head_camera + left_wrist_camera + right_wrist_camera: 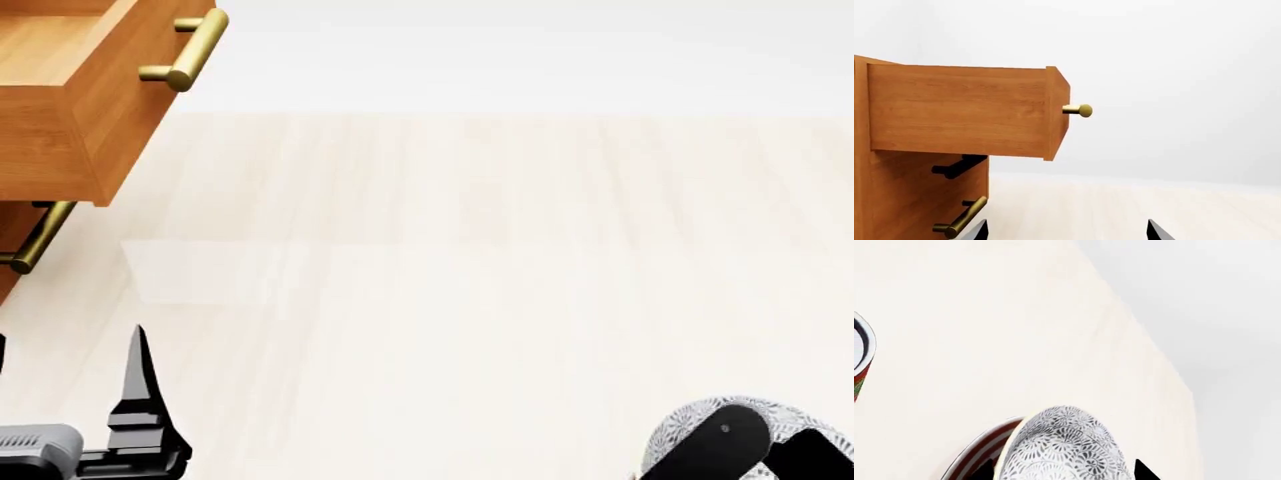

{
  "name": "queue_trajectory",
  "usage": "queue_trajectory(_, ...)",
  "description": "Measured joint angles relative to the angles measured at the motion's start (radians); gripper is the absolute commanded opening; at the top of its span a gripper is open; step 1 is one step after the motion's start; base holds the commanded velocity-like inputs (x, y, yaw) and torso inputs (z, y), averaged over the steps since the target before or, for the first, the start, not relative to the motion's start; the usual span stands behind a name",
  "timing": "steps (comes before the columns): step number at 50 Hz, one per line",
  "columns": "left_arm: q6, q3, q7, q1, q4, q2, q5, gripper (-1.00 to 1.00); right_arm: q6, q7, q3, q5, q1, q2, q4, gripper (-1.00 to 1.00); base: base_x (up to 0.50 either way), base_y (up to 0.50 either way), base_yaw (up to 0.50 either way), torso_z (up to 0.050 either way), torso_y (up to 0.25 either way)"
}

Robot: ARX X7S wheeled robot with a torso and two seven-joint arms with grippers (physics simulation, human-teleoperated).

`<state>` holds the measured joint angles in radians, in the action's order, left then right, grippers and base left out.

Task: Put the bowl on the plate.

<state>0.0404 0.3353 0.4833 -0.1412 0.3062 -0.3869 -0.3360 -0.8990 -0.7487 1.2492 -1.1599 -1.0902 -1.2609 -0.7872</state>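
Note:
The bowl (1067, 450), white with a dense grey floral pattern, sits tilted between my right gripper's (1064, 473) two fingertips, which close on its sides. Its patterned outside faces the right wrist camera. Just beside and below it shows an arc of the plate (977, 454) with its red rings. In the head view the bowl (683, 432) is at the bottom right corner, partly covered by the right gripper's dark body; the plate is out of that view. My left gripper (1067, 232) is open and holds nothing, low at the head view's left (134, 400).
A wooden cabinet (921, 200) stands at the left with its top drawer (80, 110) pulled out, a brass knob (1081, 110) and bar handles (961, 215) sticking out. A can (862, 357) shows at the edge of the right wrist view. The pale table (507, 280) ends in an edge (1167, 365) near the bowl.

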Motion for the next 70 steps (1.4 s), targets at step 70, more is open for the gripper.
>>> queue_trajectory(70,-0.009,0.004,0.011,-0.003,0.005,-0.008,-0.015,1.00,0.195,0.010,-0.061,0.160,-0.007,-0.046,-0.114,1.00,0.00,0.00,0.00,0.000,0.000)
